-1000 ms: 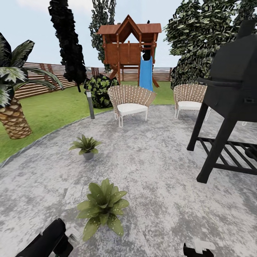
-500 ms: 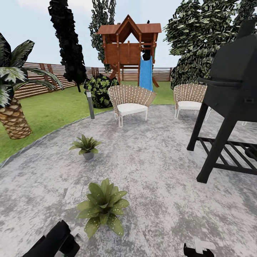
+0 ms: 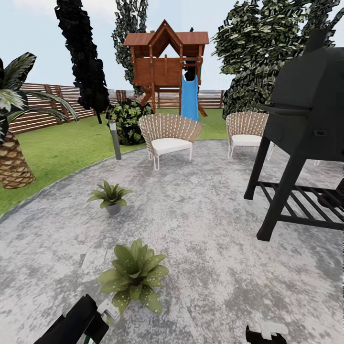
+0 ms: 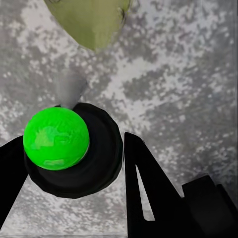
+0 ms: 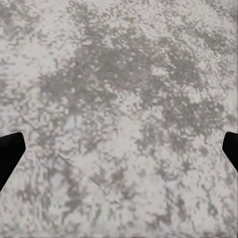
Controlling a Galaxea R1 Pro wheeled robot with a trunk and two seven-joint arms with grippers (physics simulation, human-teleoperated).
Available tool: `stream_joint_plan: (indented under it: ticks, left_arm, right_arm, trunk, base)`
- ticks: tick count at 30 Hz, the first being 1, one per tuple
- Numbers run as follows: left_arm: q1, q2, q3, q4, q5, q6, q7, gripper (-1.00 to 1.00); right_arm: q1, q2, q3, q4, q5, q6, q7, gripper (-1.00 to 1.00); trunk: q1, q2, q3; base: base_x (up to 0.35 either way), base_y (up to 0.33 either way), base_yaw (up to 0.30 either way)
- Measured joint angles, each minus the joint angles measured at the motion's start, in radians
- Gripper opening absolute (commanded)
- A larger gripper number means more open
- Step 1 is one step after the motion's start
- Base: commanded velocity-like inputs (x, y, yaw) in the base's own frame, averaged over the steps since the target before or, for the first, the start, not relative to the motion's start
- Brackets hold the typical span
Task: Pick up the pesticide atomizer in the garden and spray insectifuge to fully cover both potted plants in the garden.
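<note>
- The left arm (image 3: 71, 325) comes in low at about 7 o'clock in the head view, a black forearm slanting up toward the nearer potted plant (image 3: 133, 276); the frame edge cuts off most of it.
- At its tip sits a pale part of the gripper, just beside the plant's lowest leaves – the pesticide atomizer's body is mostly hidden behind the arm.
- In the left wrist view the left gripper (image 4: 74, 163) is closed around the atomizer: a black finger (image 4: 148, 188) stands on one side of the round black body, another dark finger on the other side, and a bright green dome caps the bottle.
- A pale grey cone sticks out past the bottle toward a green leaf (image 4: 94, 22) cut off by the frame.
- The right gripper (image 3: 265, 332) shows at about 5 o'clock in the head view, only a black-and-white top edge.
- In the right wrist view its two dark fingertips (image 5: 10, 153) sit at opposite edges, wide apart – jaws open over bare mottled patio (image 5: 119, 109).
- The farther potted plant (image 3: 110, 196) stands on the paving between 8 and 9 o'clock, well apart from the nearer one.
- A black grill (image 3: 306, 129) at 3 o'clock runs off the frame.
</note>
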Motion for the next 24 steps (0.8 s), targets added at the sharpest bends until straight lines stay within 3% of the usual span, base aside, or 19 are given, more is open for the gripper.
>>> stream_joint_plan:
  ticks: [11,16,24]
  left_arm:
    - [0.000,0.001,0.006,0.000,-0.001,0.003,0.003,-1.00]
    - [0.000,0.000,0.006,-0.003,-0.001,0.003,0.003,-1.00]
    - [0.000,0.000,0.005,-0.010,0.001,0.003,0.003,-1.00]
  right_arm:
    - [0.000,0.000,0.000,0.001,-0.001,0.000,0.001,1.00]
    - [0.000,0.000,0.000,-0.001,-0.002,0.000,0.002,1.00]
    - [0.000,-0.001,0.001,0.001,0.001,-0.001,0.003,1.00]
  trunk:
    - [0.000,0.000,0.000]
    - [0.000,0.000,0.000]
    - [-0.001,0.000,0.000]
  base:
    - [-0.303,0.116,-0.023]
    - [-0.046,0.308,-0.220]
    - [0.045,0.278,-0.023]
